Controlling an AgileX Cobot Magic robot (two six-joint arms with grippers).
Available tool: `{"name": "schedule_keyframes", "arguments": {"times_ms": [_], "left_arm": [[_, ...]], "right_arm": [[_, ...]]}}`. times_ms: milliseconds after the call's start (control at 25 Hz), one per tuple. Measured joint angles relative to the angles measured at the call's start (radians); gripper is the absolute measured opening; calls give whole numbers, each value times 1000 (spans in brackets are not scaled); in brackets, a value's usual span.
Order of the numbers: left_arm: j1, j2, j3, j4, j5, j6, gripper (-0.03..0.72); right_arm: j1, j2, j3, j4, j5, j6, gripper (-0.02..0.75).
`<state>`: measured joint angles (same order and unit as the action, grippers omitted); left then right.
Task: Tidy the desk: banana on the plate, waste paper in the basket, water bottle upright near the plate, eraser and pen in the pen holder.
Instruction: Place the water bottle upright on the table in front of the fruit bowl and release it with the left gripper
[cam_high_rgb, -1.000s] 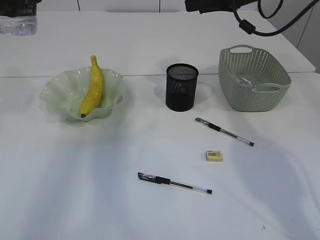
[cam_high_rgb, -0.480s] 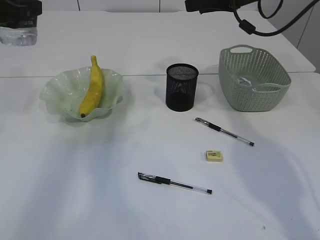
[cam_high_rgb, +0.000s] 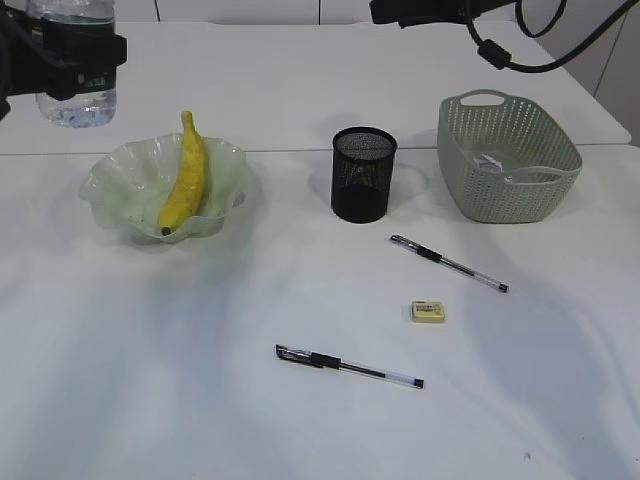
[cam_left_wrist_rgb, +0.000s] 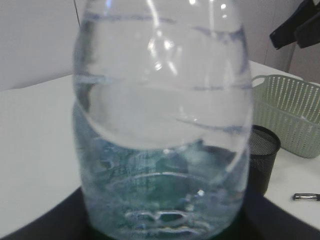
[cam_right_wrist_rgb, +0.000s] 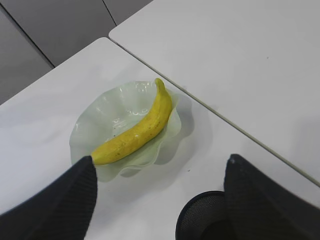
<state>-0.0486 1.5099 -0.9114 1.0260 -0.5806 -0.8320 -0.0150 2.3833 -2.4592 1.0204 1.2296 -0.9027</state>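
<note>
Bottle-placing step in hand. At the upper left of the exterior view the left gripper (cam_high_rgb: 72, 62) is clamped around a clear, ribbed plastic water bottle (cam_high_rgb: 72, 72), partly filled, carried upright above the table just behind the pale green wavy-edged glass plate (cam_high_rgb: 110, 180); the yellow banana (cam_high_rgb: 186, 178) already lies in that plate. The right gripper (cam_right_wrist_rgb: 157, 200), jaws spread wide and empty, hangs over the black mesh pen holder (cam_high_rgb: 363, 173) at upper centre. Crumpled white paper (cam_high_rgb: 490, 162) sits in the grey-green woven basket (cam_high_rgb: 507, 158). Next move, as judged: lower the bottle onto bare table beside the plate, base flat, then release. Two black-capped pens (cam_high_rgb: 448, 264) (cam_high_rgb: 348, 366) and the pale yellow eraser (cam_high_rgb: 428, 312) remain at lower centre.
</note>
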Motion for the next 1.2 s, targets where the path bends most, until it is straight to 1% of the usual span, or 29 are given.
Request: {"name": "schedule_keyframes", "arguments": {"times_ms": [80,200,320,640,800,920,1080,1200], "left_arm": [[0,0,28,-50,-47,46,378],[4,0,65,-89,-112,99,378],[24,0,104,-94,-191,112,378],[111,0,219,-96,-361,120,378],[130,0,270,-98,-413,149,378],[130,0,307,-98,-441,180,378],[130,0,367,-116,-492,266,378],[130,0,423,-177,-514,357,378]], "right_arm": [[0,0,0,0,0,0,587],[0,0,0,0,0,0,587],[0,0,0,0,0,0,587],[0,0,0,-15,0,0,587],[0,0,0,-15,0,-7,587],[0,0,0,-16,2,-16,587],[0,0,0,-16,2,-29,586],[0,0,0,-16,2,-43,586]]}}
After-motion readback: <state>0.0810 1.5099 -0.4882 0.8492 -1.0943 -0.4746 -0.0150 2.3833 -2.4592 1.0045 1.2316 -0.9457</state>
